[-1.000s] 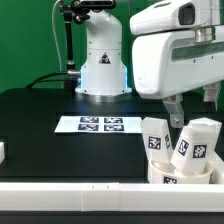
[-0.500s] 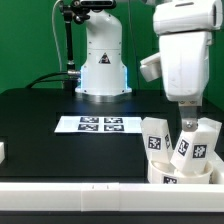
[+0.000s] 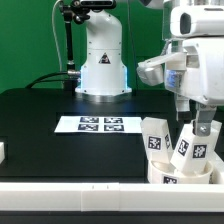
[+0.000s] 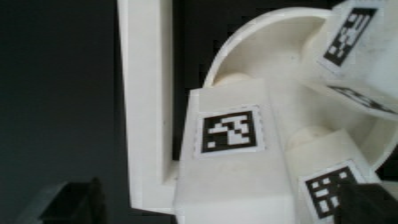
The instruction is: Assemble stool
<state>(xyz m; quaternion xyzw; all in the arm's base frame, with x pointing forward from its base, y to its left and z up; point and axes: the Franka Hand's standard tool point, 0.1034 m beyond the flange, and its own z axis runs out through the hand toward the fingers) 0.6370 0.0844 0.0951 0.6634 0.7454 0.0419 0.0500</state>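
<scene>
The stool parts stand bunched at the exterior view's lower right. Three white block legs (image 3: 155, 138) (image 3: 200, 142) with black-and-white tags lean up from the round ring-shaped seat (image 3: 178, 174). My gripper (image 3: 198, 124) hangs open just above the right-hand leg, its fingers pointing down at the leg's top. In the wrist view a tagged leg (image 4: 226, 135) fills the middle, a second tagged leg (image 4: 338, 190) is beside it, and the curved seat (image 4: 267, 50) lies behind them. A dark finger (image 4: 71, 200) shows to each side of the near leg; nothing is gripped.
The marker board (image 3: 100, 125) lies flat on the black table in the middle. A long white rail (image 3: 70, 190) runs along the front edge, and it shows in the wrist view too as the rail (image 4: 148, 90). The robot base (image 3: 100, 60) stands at the back. A small white piece (image 3: 2, 152) sits at the left edge.
The hand has turned, staying over the right-hand leg. The jaws stayed open. The stool parts have not moved.
</scene>
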